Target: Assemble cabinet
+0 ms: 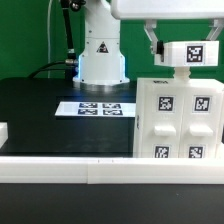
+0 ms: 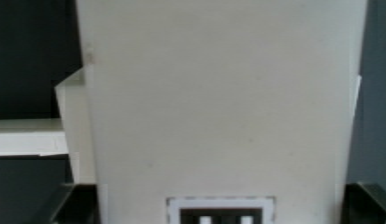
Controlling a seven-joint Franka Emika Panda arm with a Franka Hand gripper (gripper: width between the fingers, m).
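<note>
**Cabinet part hanging over the body: square it up before you lower**

Cabinet body (image 1: 183, 120) stands upright on the black table (image 1: 40, 110), at about 4 o'clock in the exterior view, near the white front rail (image 1: 100, 170). Your gripper (image 1: 160, 48) hangs above it at about 2 o'clock, with a tagged white part (image 1: 190, 52) held in it. The fingers are clamped on that part. They're small in that view, and the wrist view is mostly one white panel (image 2: 216, 100).

My guess is you're seating that part on the body. To do it well:
- Get it square over the body's top edge first.
- Keep it level and come down slow and straight.
- Don't release until it sits flush.

If it goes down tilted, it'll probably jam or shove the body sideways.

Count:
- one arm
- one gripper
- one cabinet body, four tags showing on its face
- one tagged part up top
- one marker board (image 1: 100, 107), at 9 o'clock from the body
- one small white piece (image 1: 3, 130) at the view's 9 o'clock edge
</note>
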